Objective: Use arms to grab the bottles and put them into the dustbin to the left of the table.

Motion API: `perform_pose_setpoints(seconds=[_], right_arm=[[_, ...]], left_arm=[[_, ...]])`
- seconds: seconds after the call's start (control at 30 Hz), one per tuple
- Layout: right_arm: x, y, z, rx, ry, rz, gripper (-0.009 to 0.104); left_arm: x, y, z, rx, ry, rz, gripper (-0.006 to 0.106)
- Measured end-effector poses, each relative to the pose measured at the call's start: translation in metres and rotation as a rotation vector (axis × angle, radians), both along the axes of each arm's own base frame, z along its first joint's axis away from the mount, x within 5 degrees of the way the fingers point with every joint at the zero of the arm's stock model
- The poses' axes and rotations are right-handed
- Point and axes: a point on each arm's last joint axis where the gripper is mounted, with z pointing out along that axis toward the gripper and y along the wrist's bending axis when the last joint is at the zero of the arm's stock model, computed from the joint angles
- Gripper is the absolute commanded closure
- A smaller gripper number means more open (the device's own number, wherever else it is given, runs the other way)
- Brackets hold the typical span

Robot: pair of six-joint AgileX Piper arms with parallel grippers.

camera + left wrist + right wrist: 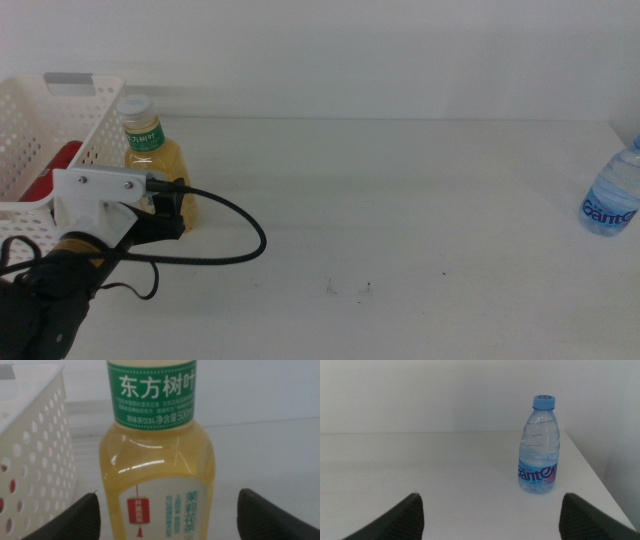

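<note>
White table (pixel 420 200), bare mid-surface. Dustbin (pixel 40 130) at far left edge; something red (pixel 62 160) shows inside. Left gripper (pixel 167 515) spread wide, yellow tea bottle (pixel 157 460) upright between the jaws, not gripped, just beside the dustbin. Right gripper (pixel 490 515) also wide apart, holding nothing, facing water bottle (pixel 538 445) upright near table's right edge.

The yellow tea bottle (pixel 150 160) stands upright on the table (pixel 400 200) just beside the white dustbin (pixel 60 110), white cap on, green label at its neck. A red can (pixel 55 168) lies inside the dustbin. The clear water bottle (pixel 540 450), blue-capped, stands upright near the table's far right edge.
</note>
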Motion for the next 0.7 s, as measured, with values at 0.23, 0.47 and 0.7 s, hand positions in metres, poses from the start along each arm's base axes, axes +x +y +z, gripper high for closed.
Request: perform_pose_setpoints(seconds=[0.23, 0.47, 0.7], right_arm=[[0.0, 0.0, 0.0, 0.0, 0.0, 0.0, 0.003], [0.0, 0.0, 0.0, 0.0, 0.0, 0.0, 0.003], [0.0, 0.0, 0.0, 0.0, 0.0, 0.0, 0.003]], left_arm=[[0.017, -0.002, -0.01, 0.002, 0.012, 0.0, 0.007], [0.037, -0.004, -0.022, 0.003, 0.021, 0.0, 0.007], [0.05, -0.005, -0.033, 0.002, 0.032, 0.001, 0.007]])
